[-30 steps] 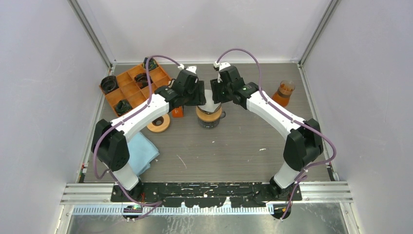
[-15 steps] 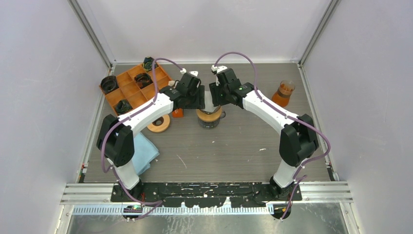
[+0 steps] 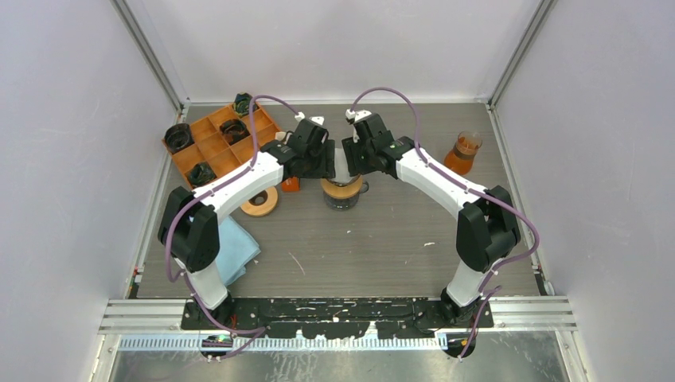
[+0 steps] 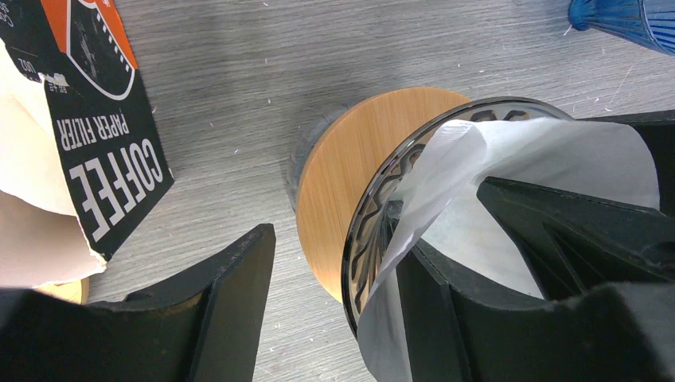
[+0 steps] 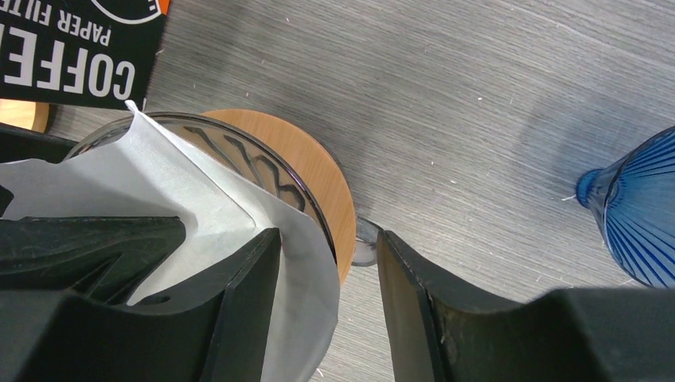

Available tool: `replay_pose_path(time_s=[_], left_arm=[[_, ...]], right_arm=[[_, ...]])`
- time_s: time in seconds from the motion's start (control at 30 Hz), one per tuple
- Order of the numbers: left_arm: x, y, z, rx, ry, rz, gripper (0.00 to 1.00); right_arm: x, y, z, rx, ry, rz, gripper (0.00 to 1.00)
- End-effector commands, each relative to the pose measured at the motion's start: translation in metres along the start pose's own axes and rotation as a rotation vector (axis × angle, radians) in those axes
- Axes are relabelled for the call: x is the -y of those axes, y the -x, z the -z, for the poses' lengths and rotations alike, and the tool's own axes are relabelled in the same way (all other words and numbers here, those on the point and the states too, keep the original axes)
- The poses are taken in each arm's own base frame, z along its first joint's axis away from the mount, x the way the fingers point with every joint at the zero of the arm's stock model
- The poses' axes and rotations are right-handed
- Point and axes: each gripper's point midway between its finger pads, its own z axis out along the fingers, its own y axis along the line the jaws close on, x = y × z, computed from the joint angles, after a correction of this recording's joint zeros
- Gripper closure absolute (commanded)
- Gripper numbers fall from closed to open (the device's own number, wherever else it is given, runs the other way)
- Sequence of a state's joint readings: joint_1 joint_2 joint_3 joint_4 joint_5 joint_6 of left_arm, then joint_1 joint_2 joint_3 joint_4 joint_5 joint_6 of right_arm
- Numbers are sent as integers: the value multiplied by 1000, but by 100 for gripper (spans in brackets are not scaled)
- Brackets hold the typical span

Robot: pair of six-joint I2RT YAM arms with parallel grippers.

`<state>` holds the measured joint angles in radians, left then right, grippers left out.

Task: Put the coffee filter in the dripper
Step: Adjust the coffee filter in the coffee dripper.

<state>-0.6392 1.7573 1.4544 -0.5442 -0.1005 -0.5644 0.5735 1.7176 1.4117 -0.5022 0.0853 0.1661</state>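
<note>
The white coffee filter [image 4: 549,159] sits in the glass dripper [image 4: 362,231] with its wooden collar, at the middle back of the desk [image 4: 318,56], and its paper edge stands above the rim. The left gripper [image 4: 334,263] and right gripper [image 5: 328,247] both hang over it with jaws apart. Each straddles the rim, one finger inside the paper and one outside, clamping nothing.

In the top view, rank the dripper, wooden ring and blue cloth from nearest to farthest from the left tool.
1. Dripper, right beneath the left tool, mid-table.
2. Wooden ring, further left.
3. Blue cloth, near left, by the arm's base.
</note>
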Motion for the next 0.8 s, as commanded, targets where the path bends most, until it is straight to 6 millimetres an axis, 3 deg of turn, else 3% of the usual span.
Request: replay_pose_path(time_s=[0.0, 0.3, 0.77], left_arm=[[3, 10, 8, 26, -25, 3, 41], [2, 8, 9, 24, -29, 10, 41], [11, 24, 31, 85, -112, 45, 32]], right_arm=[[3, 3, -2, 16, -8, 7, 46], [1, -4, -9, -12, 10, -1, 46], [-4, 16, 13, 53, 45, -2, 45]])
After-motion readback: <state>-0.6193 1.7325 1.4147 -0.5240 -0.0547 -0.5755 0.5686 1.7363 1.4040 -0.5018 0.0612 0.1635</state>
